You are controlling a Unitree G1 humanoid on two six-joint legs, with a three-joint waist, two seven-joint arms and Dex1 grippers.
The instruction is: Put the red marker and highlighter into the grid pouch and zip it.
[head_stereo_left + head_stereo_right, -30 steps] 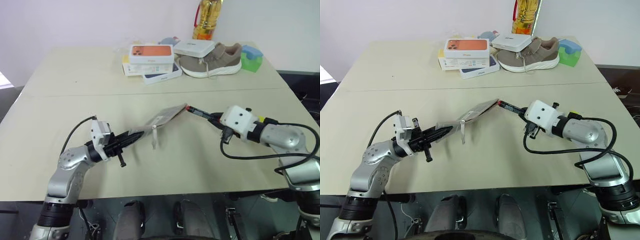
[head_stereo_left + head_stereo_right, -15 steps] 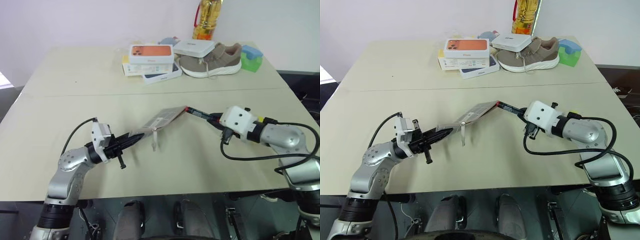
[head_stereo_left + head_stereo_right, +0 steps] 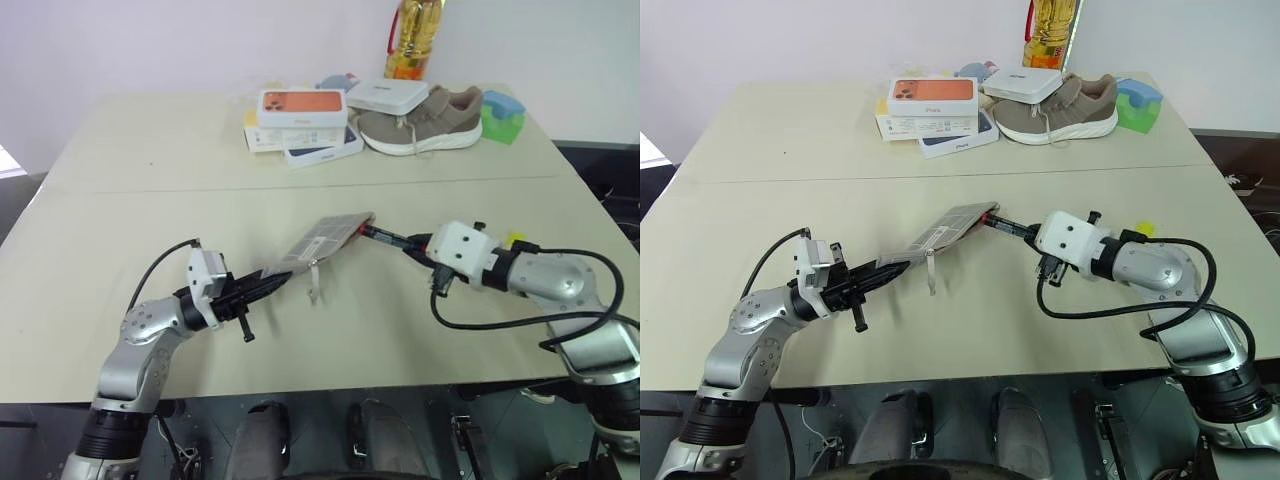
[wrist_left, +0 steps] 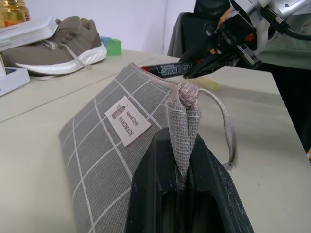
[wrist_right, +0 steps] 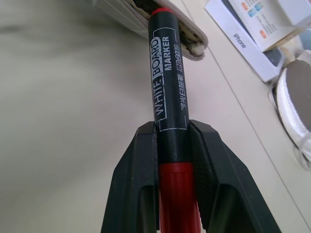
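The grid pouch (image 3: pixel 325 237) is grey with white lines and a white label, and it hangs tilted above the table. My left gripper (image 3: pixel 268 283) is shut on the fabric tab at the pouch's near corner (image 4: pixel 183 104). My right gripper (image 3: pixel 415 243) is shut on the red marker (image 5: pixel 167 92), which has a black barrel and a red end. The marker's tip sits in the pouch's open far end (image 5: pixel 187 36). The highlighter (image 3: pixel 515 240) shows as a small yellow piece on the table behind my right wrist, mostly hidden.
Along the table's far edge lie stacked phone boxes (image 3: pixel 300 122), a white box (image 3: pixel 388 95), a brown shoe (image 3: pixel 425 122), a green block (image 3: pixel 503 117) and a yellow bottle (image 3: pixel 415 40). A seam (image 3: pixel 150 190) crosses the tabletop.
My right gripper has shifted left toward the pouch, bringing the marker's tip from just outside the pouch's open end into it. The left gripper has moved slightly, holding the pouch.
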